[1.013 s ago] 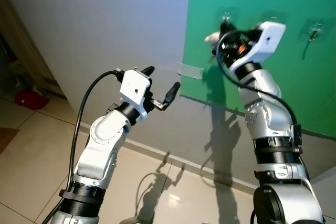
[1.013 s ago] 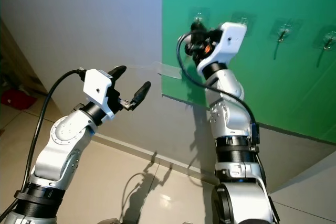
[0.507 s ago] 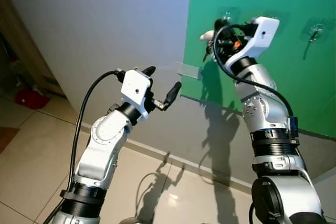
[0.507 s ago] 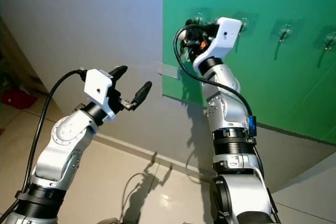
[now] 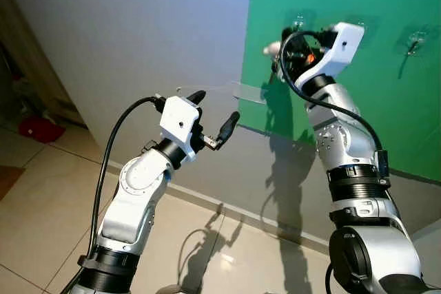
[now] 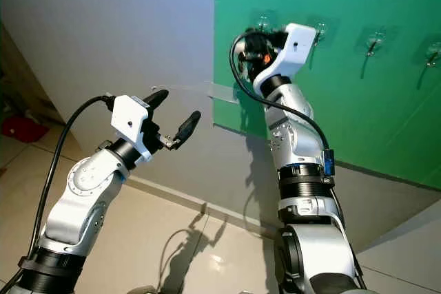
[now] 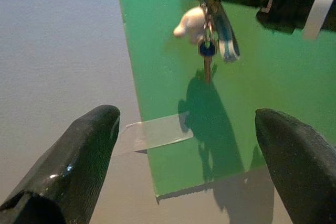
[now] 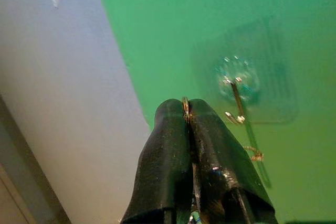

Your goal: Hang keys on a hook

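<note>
**A:** So where are the keys (image 7: 209,45) at in this one?

**B:** Right gripper (image 8: 188,109) has them. Its two black fingers are pinched tight on the metal key ring (image 8: 185,105), which pokes out between the tips. From the left wrist view you can see the bunch dangling under the gripper: a blue-headed key (image 7: 207,59), a white fob (image 7: 190,23) and a blue-and-white tag (image 7: 227,38), all hanging in front of the green board (image 5: 386,108).

**A:** And the hook?

**B:** Clear stick-on hook (image 8: 234,95) on the green board, just beside the fingertips. The ring isn't on it yet; there's a gap between the ring and the hook's metal prong. More hooks of the same kind (image 6: 373,41) sit in a row further right along the board.

**A:** What's the left arm doing?

**B:** The left gripper (image 5: 213,116) is held up in front of the grey wall (image 5: 138,39), fingers spread wide, gripping nothing, well apart from the keys. A strip of clear tape (image 7: 152,132) holds the board's edge to the wall.
</note>
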`<state>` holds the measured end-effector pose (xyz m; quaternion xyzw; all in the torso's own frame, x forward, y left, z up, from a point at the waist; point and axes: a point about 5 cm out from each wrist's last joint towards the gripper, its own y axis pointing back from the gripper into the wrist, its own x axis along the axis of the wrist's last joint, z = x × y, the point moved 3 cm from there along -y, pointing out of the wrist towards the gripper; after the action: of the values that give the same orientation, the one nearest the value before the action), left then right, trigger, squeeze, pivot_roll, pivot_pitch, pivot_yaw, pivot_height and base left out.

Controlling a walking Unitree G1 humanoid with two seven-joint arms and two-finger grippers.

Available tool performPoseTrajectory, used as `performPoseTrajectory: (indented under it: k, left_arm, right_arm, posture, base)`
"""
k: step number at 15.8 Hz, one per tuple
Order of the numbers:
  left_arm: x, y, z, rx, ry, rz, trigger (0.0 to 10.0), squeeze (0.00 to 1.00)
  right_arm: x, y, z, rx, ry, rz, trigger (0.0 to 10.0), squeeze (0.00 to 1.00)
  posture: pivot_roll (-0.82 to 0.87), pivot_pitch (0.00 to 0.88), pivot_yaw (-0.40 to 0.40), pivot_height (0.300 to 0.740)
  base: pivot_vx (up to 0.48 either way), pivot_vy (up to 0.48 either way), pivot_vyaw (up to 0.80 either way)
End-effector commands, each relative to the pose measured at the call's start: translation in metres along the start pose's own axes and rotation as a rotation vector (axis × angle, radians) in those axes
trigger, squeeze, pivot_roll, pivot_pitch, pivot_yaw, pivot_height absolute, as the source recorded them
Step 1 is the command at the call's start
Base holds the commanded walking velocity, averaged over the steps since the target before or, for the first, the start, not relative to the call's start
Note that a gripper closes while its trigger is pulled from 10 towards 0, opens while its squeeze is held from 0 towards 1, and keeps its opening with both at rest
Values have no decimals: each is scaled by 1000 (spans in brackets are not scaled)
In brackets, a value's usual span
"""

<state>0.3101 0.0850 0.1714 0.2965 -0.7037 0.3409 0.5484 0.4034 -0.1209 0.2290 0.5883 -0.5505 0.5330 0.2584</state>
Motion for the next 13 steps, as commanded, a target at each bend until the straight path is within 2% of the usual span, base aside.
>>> performPoseTrajectory:
  k: [1, 6, 13]
  left_arm:
    - [3, 0, 3, -9, -4, 0, 10000, 0]
    - [2, -1, 4, -5, 2, 0, 10000, 0]
    - [2, -2, 2, -5, -3, -6, 10000, 0]
  right_arm:
    - [4, -2, 3, -28, 0, 19, 10000, 0]
    - [4, -4, 6, -70, -52, 43, 10000, 0]
    - [-1, -5, 7, -72, -51, 21, 10000, 0]
  posture:
    - [-28, 0, -23, 740]
    - [-30, 0, -21, 740]
    - [-27, 0, -22, 740]
  base:
    - [0, 0, 0]
    - [0, 0, 0]
    - [0, 0, 0]
